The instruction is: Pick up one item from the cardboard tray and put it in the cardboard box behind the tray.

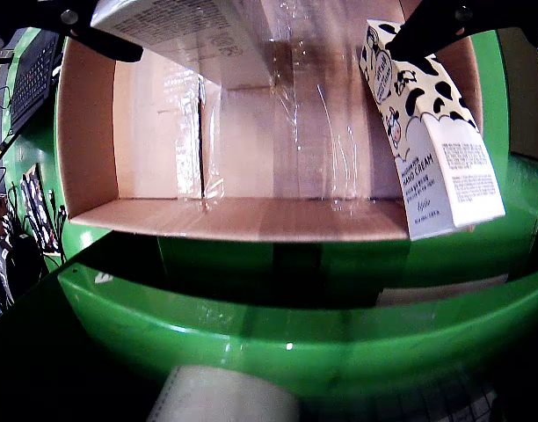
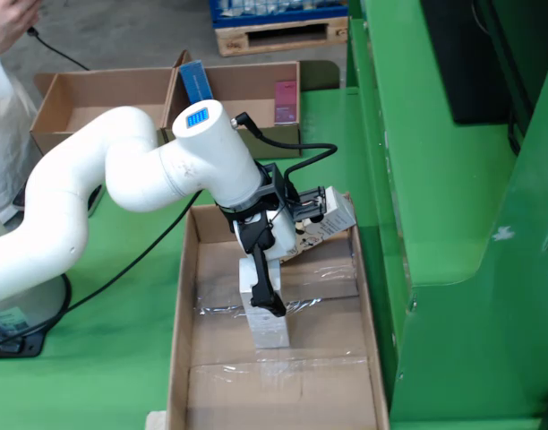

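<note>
In the view from the side, my gripper [image 2: 276, 269] reaches down into a long shallow cardboard tray [image 2: 180, 305]. A white carton [image 2: 270, 328] stands upright on the tray floor, with one black finger [image 2: 267, 285] against its side. A cow-patterned hand cream box [image 2: 326, 224] leans on the tray's right wall. In the view that rides on the gripper, the white carton [image 1: 177, 31] sits by the left finger [image 1: 102, 40]. The right finger [image 1: 427, 31] stands far off, near the cow-patterned box [image 1: 436, 149]. The gripper [image 1: 265, 26] is open.
Two open cardboard boxes [image 2: 86, 98] [image 2: 247, 90] stand behind the tray, the right one holding a blue item [image 2: 198, 81] and a pink item [image 2: 286, 100]. A green machine frame [image 2: 435, 179] rises close along the tray's right side. A black cable [image 2: 140, 260] crosses the green floor.
</note>
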